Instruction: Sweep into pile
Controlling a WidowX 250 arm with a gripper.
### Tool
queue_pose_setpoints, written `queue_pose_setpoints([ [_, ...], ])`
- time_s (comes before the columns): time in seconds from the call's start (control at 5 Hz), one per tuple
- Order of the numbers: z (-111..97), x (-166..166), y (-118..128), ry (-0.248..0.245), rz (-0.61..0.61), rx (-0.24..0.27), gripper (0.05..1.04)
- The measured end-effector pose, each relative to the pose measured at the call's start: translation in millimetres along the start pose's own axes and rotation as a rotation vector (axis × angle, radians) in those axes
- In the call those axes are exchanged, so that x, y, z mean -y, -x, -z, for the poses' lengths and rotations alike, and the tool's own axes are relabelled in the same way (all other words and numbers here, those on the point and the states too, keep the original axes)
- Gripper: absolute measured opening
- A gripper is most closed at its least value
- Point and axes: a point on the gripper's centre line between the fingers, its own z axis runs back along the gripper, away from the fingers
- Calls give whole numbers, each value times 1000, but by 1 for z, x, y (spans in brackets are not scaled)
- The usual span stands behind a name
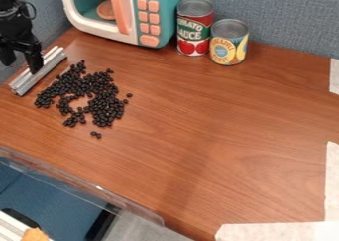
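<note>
1. Black beans (107,105) lay scattered on the left part of the table (225,131), in a loose, uneven patch with a bare gap inside it.
2. One bean sat just off the patch's right side, and a couple lay below its lower edge.
3. The pincer (21,65) was at the upper left, beside the patch, released, its two fingers apart.
4. One finger overlapped a silver metal bar (24,84), which lay slantwise just left of the beans; whether they touched, I could not tell.
5. At the back stood a teal and white toy microwave (173,12) with an orange handle (120,9).
6. Just right of it stood a red and green can (194,29), then a yellow can (230,44).
7. White tape (278,231) ran along the near right edge, and a clear plastic rim (86,183) crossed the lower left.
</note>
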Motion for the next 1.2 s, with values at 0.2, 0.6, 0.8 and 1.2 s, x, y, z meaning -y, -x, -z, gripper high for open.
queue_pose_setpoints([
  [0.2, 2, 1, -3, 9, -6, 4, 867],
  [0.6, 5, 7, -2, 39, -13, 11, 1007],
  [0.8, -21, 5, -9, 39, -30, 70, 1001],
  [1.2, -9, 8, -5, 59, -25, 32, 1001],
])
